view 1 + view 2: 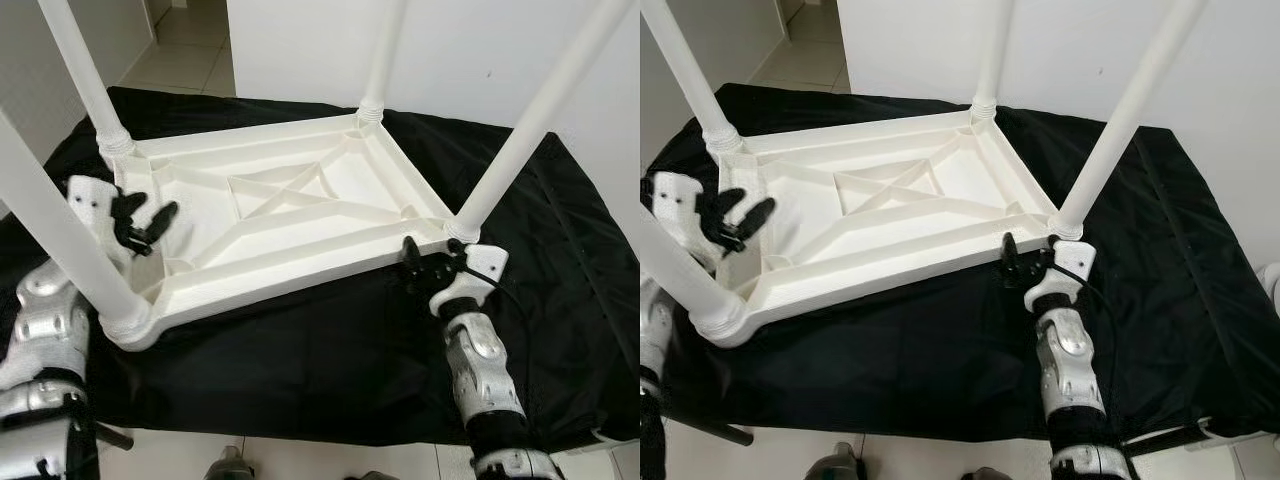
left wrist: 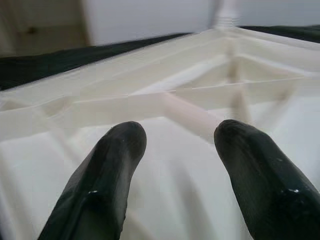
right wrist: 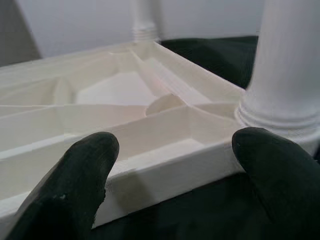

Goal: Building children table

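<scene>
Table (image 1: 290, 215) upturned — no legible markings

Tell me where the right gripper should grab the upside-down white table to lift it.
Probably the near long rim beside the near-right leg, approached from the robot's side. The right gripper is open there, and the thin upright rim wall fits between its fingers.

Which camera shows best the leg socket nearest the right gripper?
The right wrist view: the leg socket is close and sharp beside the open right gripper. Both eye views show it smaller, from above. The left wrist view shows ribs of the table underside instead.
</scene>
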`<state>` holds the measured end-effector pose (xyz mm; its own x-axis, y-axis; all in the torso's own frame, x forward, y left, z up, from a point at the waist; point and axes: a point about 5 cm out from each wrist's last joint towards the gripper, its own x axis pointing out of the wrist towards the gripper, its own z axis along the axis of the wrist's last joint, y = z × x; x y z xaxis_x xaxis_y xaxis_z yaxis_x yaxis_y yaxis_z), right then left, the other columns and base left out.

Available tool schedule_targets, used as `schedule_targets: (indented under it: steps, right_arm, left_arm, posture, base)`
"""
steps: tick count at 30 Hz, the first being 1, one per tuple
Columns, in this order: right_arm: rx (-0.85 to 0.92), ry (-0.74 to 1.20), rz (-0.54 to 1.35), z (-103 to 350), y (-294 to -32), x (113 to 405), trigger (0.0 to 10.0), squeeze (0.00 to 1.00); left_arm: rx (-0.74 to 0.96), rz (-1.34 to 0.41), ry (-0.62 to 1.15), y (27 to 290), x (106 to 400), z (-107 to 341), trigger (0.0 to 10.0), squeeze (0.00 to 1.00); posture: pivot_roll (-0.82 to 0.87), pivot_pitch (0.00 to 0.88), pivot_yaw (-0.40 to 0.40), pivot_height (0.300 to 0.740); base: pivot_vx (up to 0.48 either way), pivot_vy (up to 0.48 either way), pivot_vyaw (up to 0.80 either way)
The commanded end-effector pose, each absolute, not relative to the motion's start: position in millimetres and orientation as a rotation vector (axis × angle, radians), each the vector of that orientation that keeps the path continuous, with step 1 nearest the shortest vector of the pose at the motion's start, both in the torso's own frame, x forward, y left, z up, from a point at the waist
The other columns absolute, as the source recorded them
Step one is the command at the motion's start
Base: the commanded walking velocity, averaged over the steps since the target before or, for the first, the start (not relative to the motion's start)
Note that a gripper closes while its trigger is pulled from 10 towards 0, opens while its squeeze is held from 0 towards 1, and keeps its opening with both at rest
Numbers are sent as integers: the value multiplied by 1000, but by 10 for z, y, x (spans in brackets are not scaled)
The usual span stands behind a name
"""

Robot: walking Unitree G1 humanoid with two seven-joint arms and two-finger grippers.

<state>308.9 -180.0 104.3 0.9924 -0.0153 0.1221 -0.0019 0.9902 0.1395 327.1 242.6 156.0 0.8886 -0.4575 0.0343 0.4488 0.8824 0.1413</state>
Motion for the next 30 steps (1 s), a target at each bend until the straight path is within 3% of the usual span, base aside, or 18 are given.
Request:
schedule_targets:
  steps: [1, 5, 8, 13, 24, 30]
  right_arm:
    - [120, -68, -40, 976, -1813, 3130, 10000, 0]
    - [133, -56, -61, 980, -1814, 3217, 10000, 0]
    - [139, -54, -69, 980, -1820, 3230, 10000, 0]
    - [216, -5, -106, 996, -1864, 3402, 10000, 0]
    - [309, 43, -107, 1049, -1816, 3584, 10000, 0]
    - [376, 91, 7, 1137, -1649, 3747, 10000, 0]
  left_arm:
    - [101, -534, -65, 2204, 3228, 1503, 10000, 0]
    - [50, -610, -101, 1911, 3139, 1501, 10000, 0]
    - [42, -623, -103, 1873, 3121, 1499, 10000, 0]
    - [33, -788, -127, 1449, 2898, 1479, 10000, 0]
    - [13, -883, -113, 1222, 2736, 1487, 10000, 0]
    - [11, -1027, -106, 979, 2452, 1546, 10000, 0]
  posture:
    - [148, 45, -43, 740]
    - [148, 42, -54, 740]
    - [148, 42, -54, 740]
    - [140, 32, -73, 740]
    - [143, 39, -86, 740]
    - [144, 57, -91, 740]
  base:
    - [0, 0, 0]
    - [0, 0, 0]
    - [0, 0, 0]
    - [0, 0, 0]
    - [0, 0, 0]
    - [0, 0, 0]
